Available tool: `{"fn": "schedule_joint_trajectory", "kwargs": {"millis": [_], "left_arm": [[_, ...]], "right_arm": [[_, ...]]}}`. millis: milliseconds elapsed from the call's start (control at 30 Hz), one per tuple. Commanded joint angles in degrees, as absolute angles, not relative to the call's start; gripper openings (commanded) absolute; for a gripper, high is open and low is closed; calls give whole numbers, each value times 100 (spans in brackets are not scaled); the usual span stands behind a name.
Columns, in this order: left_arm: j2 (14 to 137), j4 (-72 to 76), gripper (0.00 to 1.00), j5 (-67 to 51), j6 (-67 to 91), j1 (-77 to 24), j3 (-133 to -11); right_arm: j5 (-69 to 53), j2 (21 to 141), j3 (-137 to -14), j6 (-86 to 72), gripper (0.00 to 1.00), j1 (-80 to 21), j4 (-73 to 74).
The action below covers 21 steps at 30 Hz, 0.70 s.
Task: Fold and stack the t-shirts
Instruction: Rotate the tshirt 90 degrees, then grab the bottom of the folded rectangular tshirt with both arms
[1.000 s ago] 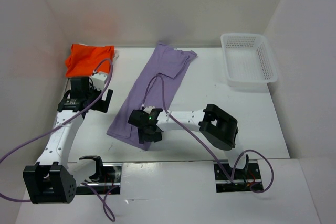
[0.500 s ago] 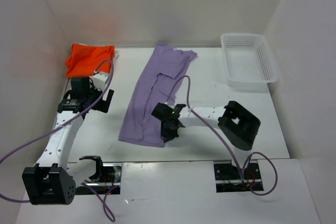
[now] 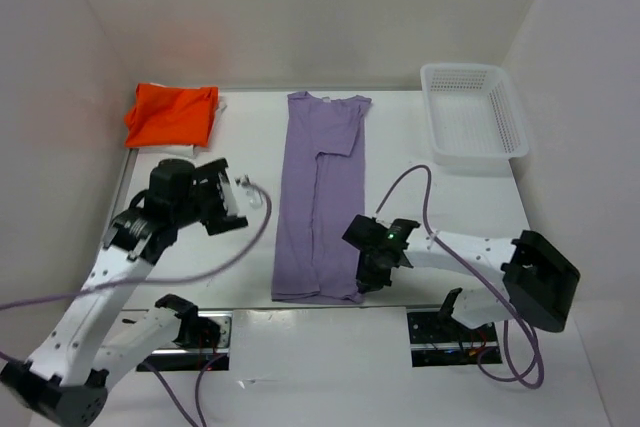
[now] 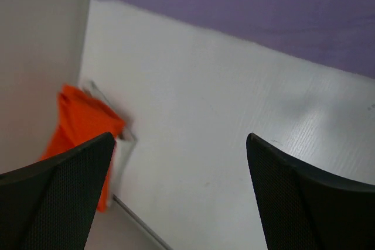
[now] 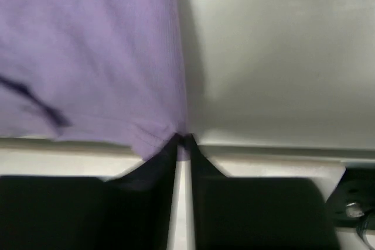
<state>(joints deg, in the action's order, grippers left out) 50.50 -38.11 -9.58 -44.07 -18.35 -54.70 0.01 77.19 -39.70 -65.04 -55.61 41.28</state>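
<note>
Table (image 3: 440, 217) room in the middle goes to the purple t-shirt (image 3: 320, 197), which lies flat in one long strip, likely so it can be folded next. The orange t-shirt (image 3: 170, 115) sits folded in the far left corner (a good spot for the stack). The right gripper (image 5: 183, 140) is pinched tight on the purple shirt's near right corner, probably to pull it straight, and the left gripper (image 4: 180, 144) hangs wide open over bare table to the shirt's left, holding nothing.
</note>
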Motion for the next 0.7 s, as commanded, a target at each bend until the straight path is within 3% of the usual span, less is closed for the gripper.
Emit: {"fn": "schedule_joint_trajectory", "kwargs": {"millis": [0, 67, 100, 300, 367, 433, 667], "left_arm": [[4230, -4463, 100, -1818, -6799, -2477, -5239], [3930, -4614, 100, -2152, -8011, -2987, -4758], [3720, -4614, 100, -2153, -8755, -3284, -4572], [3841, -5370, 100, -2654, -10589, -4182, -4019], [3788, -5266, 96, -2585, -11108, -4622, -3684], [3866, -5142, 91, -2584, -11188, -5052, -3419], [4982, -4070, 91, -2733, -11188, -5756, -3059]], "right_arm": [[-219, 7155, -3858, -6768, 25, -5590, 4193], [-220, 7084, -3937, -6768, 62, -5590, 4140], [-220, 7032, -3937, -6768, 68, -5590, 4140], [-158, 6856, -4078, -6820, 72, -5590, 4140], [-105, 6786, -4025, -6820, 72, -5590, 4079], [-166, 6724, -3877, -6820, 72, -5590, 3991], [-431, 6724, -3612, -6873, 72, -5590, 3674]]}}
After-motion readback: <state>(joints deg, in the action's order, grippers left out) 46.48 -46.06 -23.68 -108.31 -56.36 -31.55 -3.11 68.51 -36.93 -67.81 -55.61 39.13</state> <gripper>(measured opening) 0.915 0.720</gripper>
